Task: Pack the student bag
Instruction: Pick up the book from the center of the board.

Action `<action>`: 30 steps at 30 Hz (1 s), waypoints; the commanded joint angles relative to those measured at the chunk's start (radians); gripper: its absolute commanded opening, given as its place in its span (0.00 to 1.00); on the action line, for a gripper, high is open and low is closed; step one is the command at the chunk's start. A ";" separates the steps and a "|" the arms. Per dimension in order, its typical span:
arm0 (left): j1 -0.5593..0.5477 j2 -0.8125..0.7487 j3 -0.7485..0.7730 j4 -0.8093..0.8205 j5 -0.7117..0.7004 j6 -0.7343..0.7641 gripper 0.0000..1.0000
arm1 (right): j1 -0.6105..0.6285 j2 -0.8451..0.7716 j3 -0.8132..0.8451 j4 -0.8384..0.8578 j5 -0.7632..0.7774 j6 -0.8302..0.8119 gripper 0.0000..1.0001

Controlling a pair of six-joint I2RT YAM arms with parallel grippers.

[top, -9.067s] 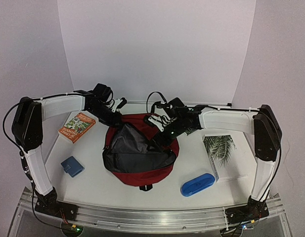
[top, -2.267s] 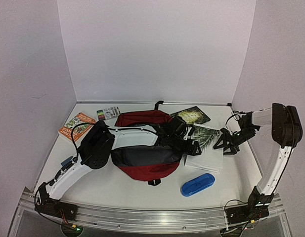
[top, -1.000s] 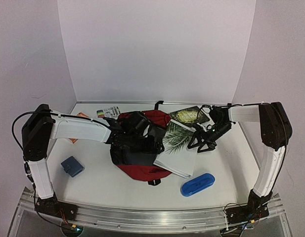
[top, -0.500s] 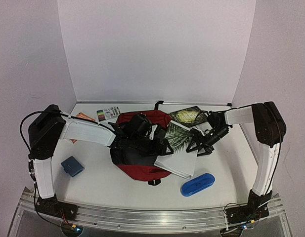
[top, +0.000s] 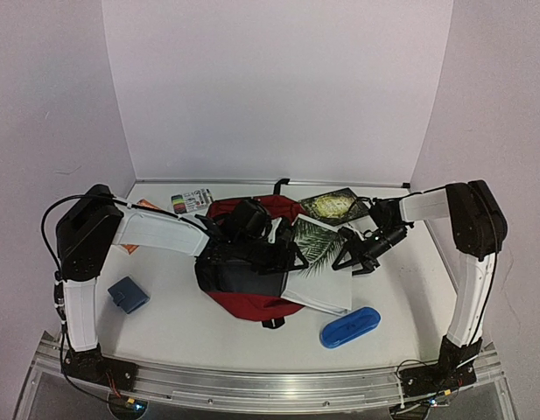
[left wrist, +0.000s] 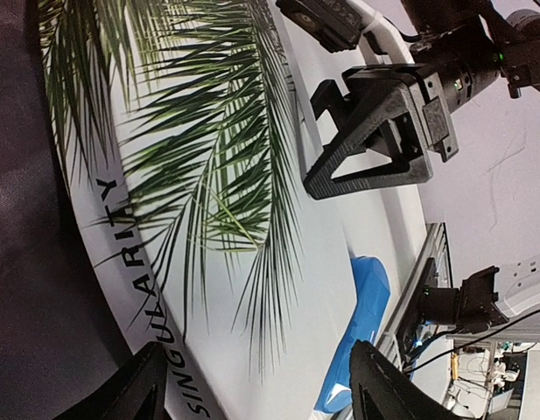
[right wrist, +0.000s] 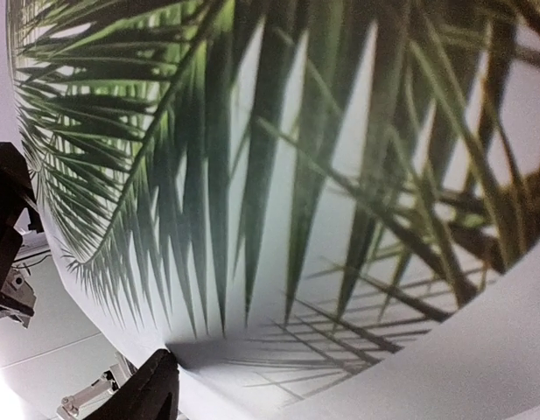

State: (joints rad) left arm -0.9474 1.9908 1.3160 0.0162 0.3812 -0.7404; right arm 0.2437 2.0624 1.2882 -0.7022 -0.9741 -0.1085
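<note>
Well to the left of the bag lies a small blue pouch (top: 128,294). The dark red bag (top: 245,306) lies with its dark opening upward, and over that opening is the left gripper (left wrist: 256,385), its fingers spread wide with the lower edge of a white palm-leaf book (top: 318,262) between them. The book rests across the bag's right side. The right gripper (top: 353,261) sits at the book's outer edge, its jaws partly open, and a blue case (top: 349,325) lies near the bag's front right.
</note>
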 commanded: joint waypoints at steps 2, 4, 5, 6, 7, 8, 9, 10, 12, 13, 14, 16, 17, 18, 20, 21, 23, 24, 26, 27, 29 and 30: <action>-0.013 -0.074 0.007 0.150 0.064 0.002 0.71 | 0.018 -0.053 -0.007 0.015 -0.151 -0.027 0.50; -0.012 -0.073 0.002 0.139 0.039 -0.001 0.71 | 0.017 -0.087 -0.002 0.015 -0.170 -0.025 0.44; -0.011 -0.074 0.001 0.127 0.024 -0.002 0.71 | 0.016 -0.104 0.001 0.016 -0.172 -0.023 0.40; -0.010 -0.075 0.000 0.113 0.009 -0.003 0.72 | 0.014 -0.123 0.006 0.015 -0.171 -0.022 0.35; -0.009 -0.076 -0.001 0.097 -0.011 -0.002 0.73 | 0.010 -0.138 0.011 0.014 -0.170 -0.019 0.30; -0.010 -0.078 -0.001 0.084 -0.030 -0.003 0.74 | 0.007 -0.152 0.016 0.013 -0.170 -0.016 0.24; -0.009 -0.079 -0.001 0.076 -0.045 -0.004 0.76 | 0.004 -0.168 0.020 0.013 -0.170 -0.014 0.16; -0.008 -0.081 0.000 0.071 -0.056 -0.003 0.78 | 0.002 -0.182 0.025 0.013 -0.168 -0.012 0.07; -0.007 -0.088 0.005 0.060 -0.072 0.001 0.83 | 0.002 -0.205 0.035 0.013 -0.157 -0.010 0.00; -0.006 -0.096 0.008 0.052 -0.081 0.006 0.87 | 0.002 -0.216 0.038 0.013 -0.155 -0.008 0.00; -0.004 -0.107 0.011 0.043 -0.092 0.012 0.90 | 0.002 -0.232 0.042 0.014 -0.150 -0.005 0.00; -0.001 -0.134 0.014 0.020 -0.110 0.024 0.96 | 0.002 -0.257 0.055 0.013 -0.128 -0.001 0.00; 0.000 -0.150 0.016 0.001 -0.121 0.034 0.98 | 0.001 -0.273 0.062 0.014 -0.111 0.000 0.00; 0.001 -0.171 0.017 -0.022 -0.133 0.046 0.99 | 0.001 -0.292 0.071 0.013 -0.093 0.000 0.00; 0.001 -0.214 0.016 -0.068 -0.156 0.068 1.00 | 0.002 -0.334 0.098 0.011 -0.034 -0.004 0.00; 0.001 -0.242 0.014 -0.089 -0.170 0.076 1.00 | 0.002 -0.357 0.109 0.010 -0.003 -0.008 0.00; 0.002 -0.300 0.005 -0.127 -0.201 0.088 1.00 | 0.003 -0.403 0.144 0.009 0.054 -0.014 0.00; 0.003 -0.329 -0.002 -0.146 -0.216 0.094 1.00 | 0.003 -0.424 0.163 0.010 0.084 -0.017 0.00; 0.007 -0.395 -0.013 -0.183 -0.250 0.098 1.00 | 0.003 -0.468 0.201 0.007 0.141 -0.026 0.00; 0.009 -0.427 -0.020 -0.200 -0.264 0.099 1.00 | 0.006 -0.487 0.220 0.004 0.167 -0.033 0.00; 0.014 -0.491 -0.035 -0.227 -0.292 0.098 1.00 | 0.014 -0.528 0.257 0.000 0.221 -0.052 0.00; 0.018 -0.518 -0.038 -0.241 -0.304 0.095 1.00 | 0.023 -0.545 0.271 -0.001 0.274 -0.071 0.00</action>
State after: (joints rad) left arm -0.9441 1.6097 1.2981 -0.1431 0.1654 -0.6700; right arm 0.2458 1.6347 1.4601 -0.7201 -0.8540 -0.1187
